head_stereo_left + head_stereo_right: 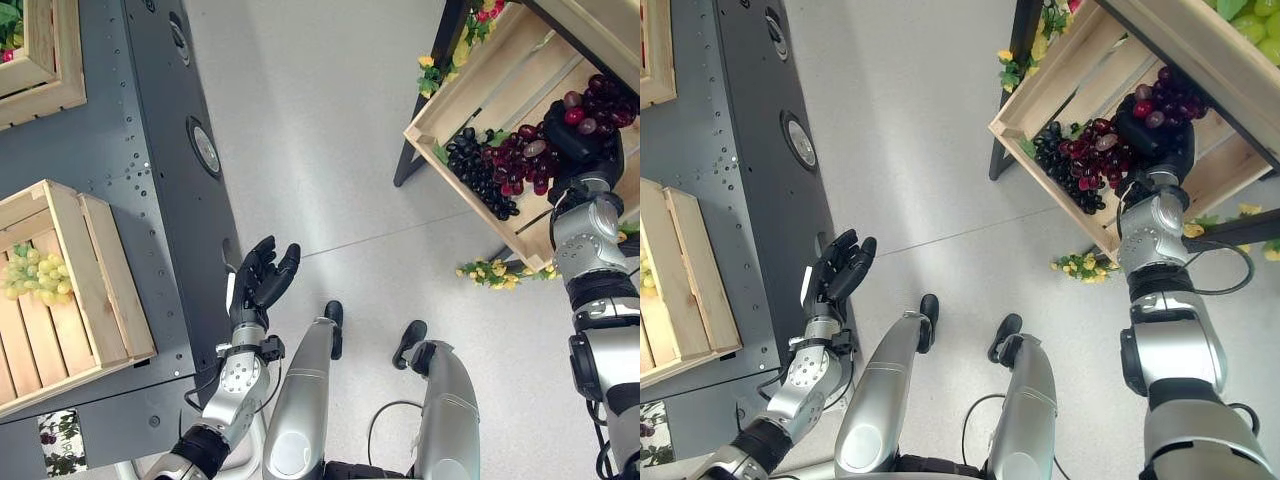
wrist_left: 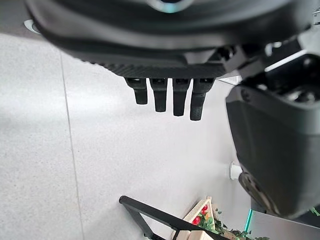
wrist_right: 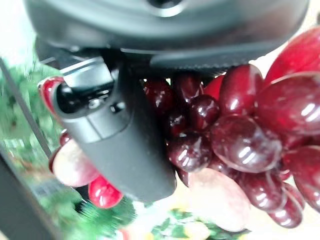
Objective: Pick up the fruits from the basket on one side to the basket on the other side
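A tilted wooden crate (image 1: pixel 470 82) at the right holds a bunch of red grapes (image 1: pixel 525 160) and a bunch of black grapes (image 1: pixel 478 170). My right hand (image 1: pixel 572 140) is inside this crate, buried in the red grapes. In the right wrist view its thumb (image 3: pixel 120 145) curls across the red grapes (image 3: pixel 240 140), which press against the palm. A second crate (image 1: pixel 95 270) on the grey table (image 1: pixel 130 130) at the left holds green grapes (image 1: pixel 35 272). My left hand (image 1: pixel 262 280) hangs open above the floor beside the table, holding nothing.
Another wooden crate (image 1: pixel 50 60) sits at the table's far left corner. Yellow artificial flowers (image 1: pixel 495 272) lie under the right crate's front edge. A black stand leg (image 1: pixel 420 110) carries that crate. Bare floor runs between the table and the stand.
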